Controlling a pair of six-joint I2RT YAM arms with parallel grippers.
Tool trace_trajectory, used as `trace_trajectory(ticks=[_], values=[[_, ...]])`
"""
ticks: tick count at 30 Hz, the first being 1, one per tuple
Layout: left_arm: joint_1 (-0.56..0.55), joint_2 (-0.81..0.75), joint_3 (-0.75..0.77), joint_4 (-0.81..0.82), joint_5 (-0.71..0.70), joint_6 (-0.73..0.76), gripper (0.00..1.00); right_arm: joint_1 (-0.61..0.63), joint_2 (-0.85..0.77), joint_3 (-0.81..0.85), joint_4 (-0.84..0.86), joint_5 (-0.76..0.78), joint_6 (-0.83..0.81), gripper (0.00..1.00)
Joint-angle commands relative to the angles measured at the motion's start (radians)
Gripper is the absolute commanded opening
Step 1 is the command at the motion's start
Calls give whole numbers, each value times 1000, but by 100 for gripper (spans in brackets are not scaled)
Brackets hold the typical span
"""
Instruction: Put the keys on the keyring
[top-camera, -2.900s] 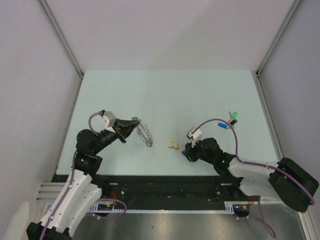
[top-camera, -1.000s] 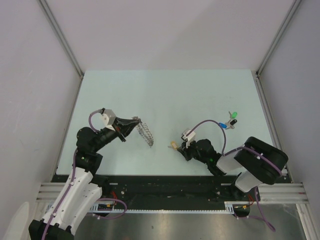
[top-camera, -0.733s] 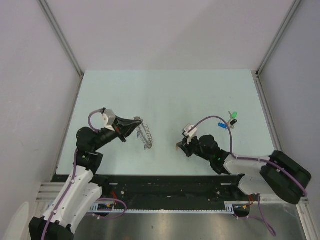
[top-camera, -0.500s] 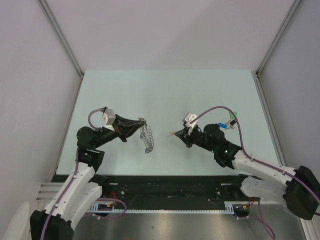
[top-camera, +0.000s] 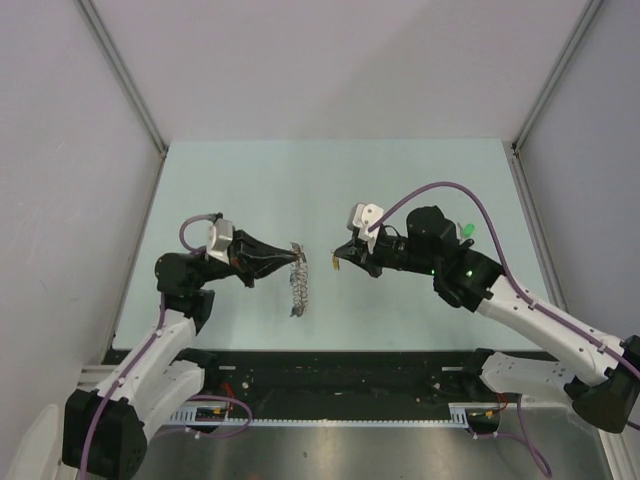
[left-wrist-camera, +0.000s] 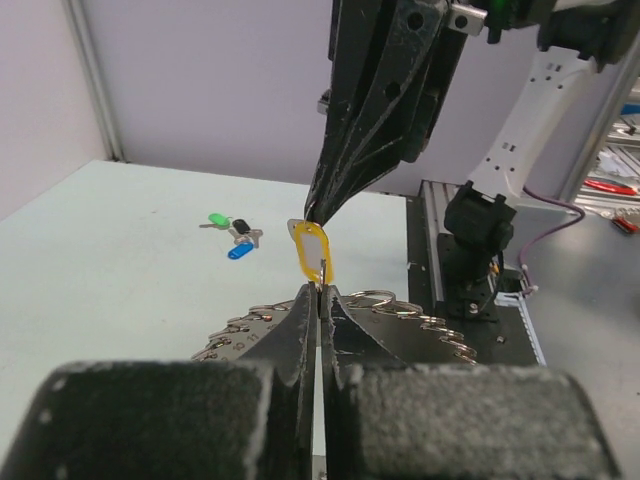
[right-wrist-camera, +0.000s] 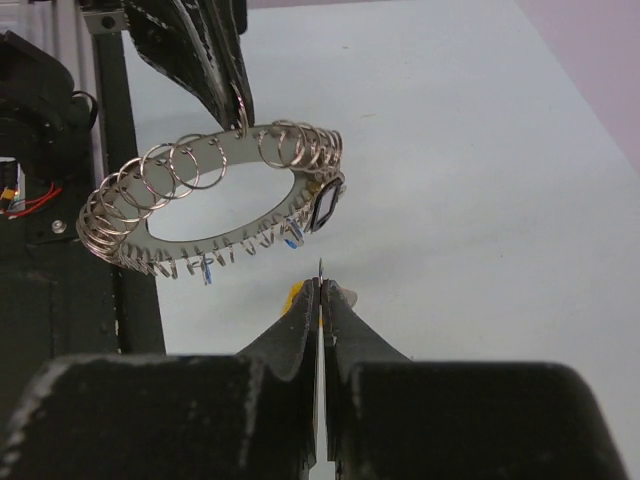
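My left gripper (top-camera: 288, 263) is shut on the edge of the keyring (top-camera: 298, 281), a grey flat ring hung with many small wire loops, and holds it upright above the table. In the left wrist view the gripper (left-wrist-camera: 320, 290) pinches the keyring (left-wrist-camera: 400, 335). My right gripper (top-camera: 341, 259) is shut on a yellow-capped key (top-camera: 333, 264), held in the air just right of the ring. In the right wrist view the gripper (right-wrist-camera: 320, 287) grips the key's yellow cap (right-wrist-camera: 293, 294) just below the keyring (right-wrist-camera: 245, 150). The yellow key (left-wrist-camera: 313, 252) is still a few centimetres right of my left fingertips.
A green key (top-camera: 466, 232) lies on the pale green table (top-camera: 330, 190) at the right, partly behind my right arm. The left wrist view shows green, black and blue keys (left-wrist-camera: 232, 236) lying together. Grey walls with metal posts close three sides.
My right gripper closed on the yellow key on the table, lifted it and carried it left and up to the ring. My left gripper swung the keyring right towards it.
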Motion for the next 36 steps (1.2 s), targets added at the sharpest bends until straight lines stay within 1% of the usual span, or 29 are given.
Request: trace_trajectory(ticks=[1, 6, 10, 13, 18, 20, 29, 36], values=[[-5, 30, 24, 218, 78, -104, 0, 25, 53, 101, -92, -68, -76, 0], [-5, 67, 25, 278, 137, -127, 0, 66, 89, 161, -126, -82, -95, 0], [-5, 82, 15, 344, 163, -163, 0, 102, 95, 167, -108, -65, -73, 0], [-5, 97, 15, 355, 168, -169, 0, 129, 95, 169, -93, -39, -55, 0], [-5, 117, 12, 385, 167, -187, 0, 175, 106, 169, -65, 53, -46, 0], [-5, 119, 13, 387, 173, -189, 0, 198, 107, 169, -47, 88, -47, 0], [-3, 111, 12, 384, 194, -184, 0, 227, 113, 169, -11, 141, -37, 0], [-5, 113, 12, 378, 199, -181, 0, 228, 109, 167, -19, 128, -40, 0]])
